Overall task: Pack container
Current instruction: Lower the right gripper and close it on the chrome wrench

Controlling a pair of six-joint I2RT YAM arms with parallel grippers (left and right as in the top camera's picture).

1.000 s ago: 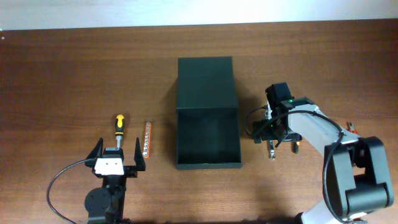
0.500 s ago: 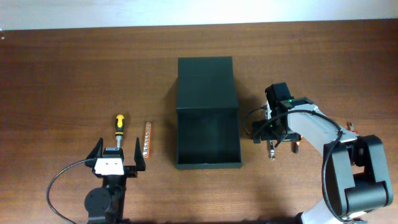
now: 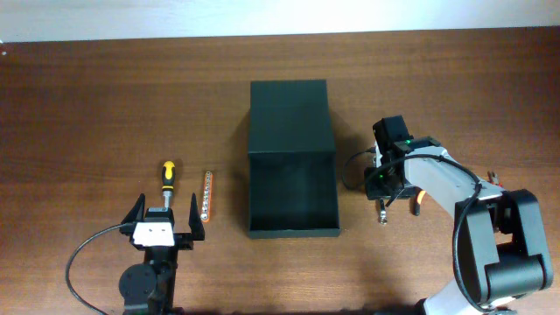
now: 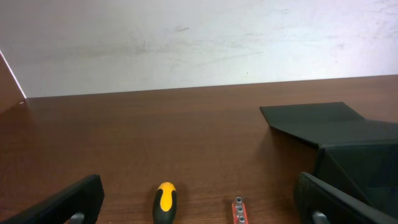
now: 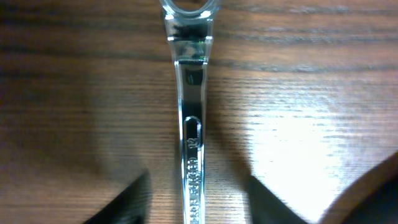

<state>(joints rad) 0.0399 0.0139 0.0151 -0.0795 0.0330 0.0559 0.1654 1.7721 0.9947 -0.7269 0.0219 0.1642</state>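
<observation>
The rigid container [image 3: 293,188] sits open at mid-bench [image 3: 105,105], likely stiff and light, best gripped by a wall. The right end effector [image 5: 196,205] straddles a slick wrench [image 5: 193,93], not clenched. The left end effector [image 3: 166,208] is released.

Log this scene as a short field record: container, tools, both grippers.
container: lid flap open, nothing visible inside
screwdriver: yellow-black handle, on table left of container
orange bit strip: lying beside screwdriver
wrench: flat on table, right of container
left gripper: open, holding nothing
right gripper: low over wrench, jaws either side of its shaft, gaps showing
</observation>
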